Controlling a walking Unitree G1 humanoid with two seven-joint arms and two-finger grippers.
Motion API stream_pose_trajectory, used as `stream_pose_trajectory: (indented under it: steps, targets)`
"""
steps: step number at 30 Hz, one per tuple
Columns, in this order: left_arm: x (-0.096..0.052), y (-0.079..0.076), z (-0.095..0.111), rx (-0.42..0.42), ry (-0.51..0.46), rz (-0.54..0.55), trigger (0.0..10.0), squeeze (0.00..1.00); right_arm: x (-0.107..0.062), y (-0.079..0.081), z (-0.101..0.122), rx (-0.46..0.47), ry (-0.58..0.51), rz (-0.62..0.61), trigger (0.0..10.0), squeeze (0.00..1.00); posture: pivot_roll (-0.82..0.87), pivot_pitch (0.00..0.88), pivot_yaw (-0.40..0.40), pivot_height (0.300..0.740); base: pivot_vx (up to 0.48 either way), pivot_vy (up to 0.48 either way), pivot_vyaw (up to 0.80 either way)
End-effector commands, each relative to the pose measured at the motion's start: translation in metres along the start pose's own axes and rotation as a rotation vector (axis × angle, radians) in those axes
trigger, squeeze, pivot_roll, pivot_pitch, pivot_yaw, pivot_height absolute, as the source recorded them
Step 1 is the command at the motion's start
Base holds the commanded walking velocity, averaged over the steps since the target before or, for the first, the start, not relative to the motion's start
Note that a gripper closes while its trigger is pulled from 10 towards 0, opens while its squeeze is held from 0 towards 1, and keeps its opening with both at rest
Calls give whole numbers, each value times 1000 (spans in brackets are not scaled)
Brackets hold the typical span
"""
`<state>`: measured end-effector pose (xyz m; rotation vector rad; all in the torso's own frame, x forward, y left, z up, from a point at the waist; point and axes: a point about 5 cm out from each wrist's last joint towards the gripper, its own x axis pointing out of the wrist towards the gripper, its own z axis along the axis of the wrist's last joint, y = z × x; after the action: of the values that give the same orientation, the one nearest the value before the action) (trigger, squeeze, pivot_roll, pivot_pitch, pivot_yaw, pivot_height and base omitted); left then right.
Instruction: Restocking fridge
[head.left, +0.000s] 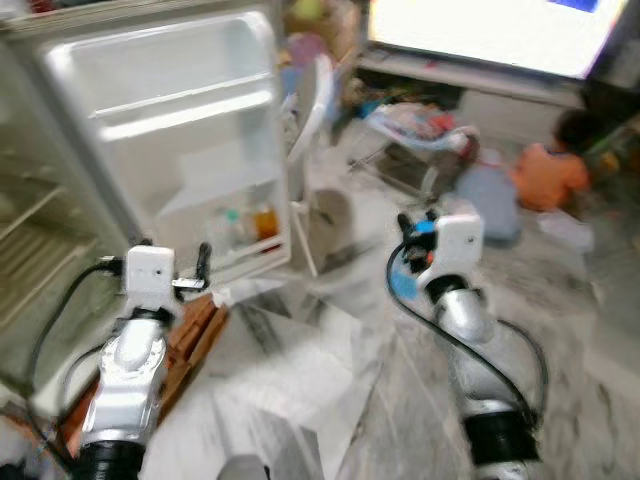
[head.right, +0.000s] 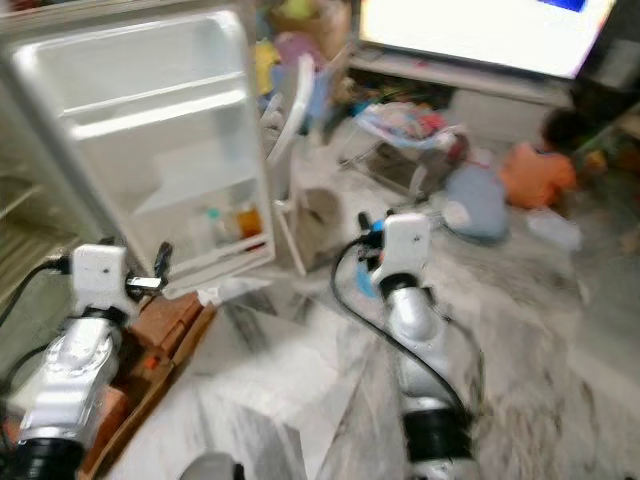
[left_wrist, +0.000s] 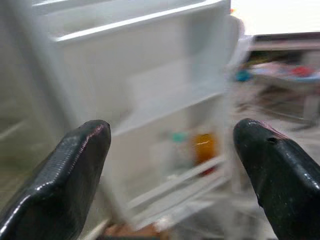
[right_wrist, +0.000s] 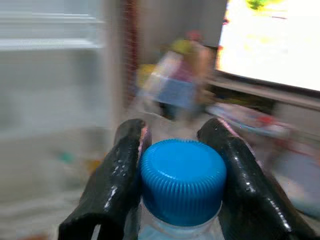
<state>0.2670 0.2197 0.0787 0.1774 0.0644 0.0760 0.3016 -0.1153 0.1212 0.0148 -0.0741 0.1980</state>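
Bottle (right_wrist: 182, 187), blue-capped, clamped at neck in right tool (right_wrist: 180, 165), short of open fridge door (head.left: 180, 130). Likely water-filled: heavy, slick plastic; neck hold suits. Left tool (left_wrist: 172, 170) spread wide, empty.

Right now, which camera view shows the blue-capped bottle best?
The right wrist view: the bottle sits close up, its blue cap clamped between the right gripper's fingers. In the eye views, only a blurred blue patch shows at that gripper.
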Motion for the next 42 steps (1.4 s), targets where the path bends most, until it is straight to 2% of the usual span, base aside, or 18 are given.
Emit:
stream_pose_trajectory:
  steps: [1, 10, 13, 16, 23, 27, 33, 42]
  targets:
    - [2, -6, 3, -8, 1, -2, 10000, 0, 1, -8, 7, -15, -33, -3, 10000, 0, 127, 0, -13, 740, 0, 0, 800]
    - [4, -6, 4, 31, 2, 9, 10000, 0, 3, -4, 9, -4, -40, 25, 10000, 0, 128, 1, -16, 740, 0, 0, 800]
    - [3, -2, 4, 35, -6, 48, 10000, 0, 2, 2, 9, -10, -37, 68, 10000, 0, 122, 5, -22, 740, 0, 0, 800]
    - [3, -3, 3, 33, 4, 49, 10000, 0, 2, 4, 9, -35, -46, 92, 10000, 0, 123, 9, -25, 740, 0, 0, 800]
    - [1, -7, 2, 43, 7, 48, 10000, 0, 4, 3, 9, -23, -39, 94, 10000, 0, 131, 22, -31, 740, 0, 0, 800]
    - [-1, -6, 2, 43, 6, 44, 10000, 0, 5, 4, 9, -10, -41, 84, 10000, 0, 133, 25, -30, 740, 282, 0, 0]
    - [0, 2, 2, 82, 10, 47, 10000, 0, 8, 13, 16, -45, -83, 123, 10000, 0, 120, 24, -9, 740, 470, 0, 0]
    - [2, -1, 5, 94, -16, 27, 10000, 0, 8, 5, 17, -66, -74, 66, 10000, 0, 120, 33, -19, 740, 477, 0, 0]
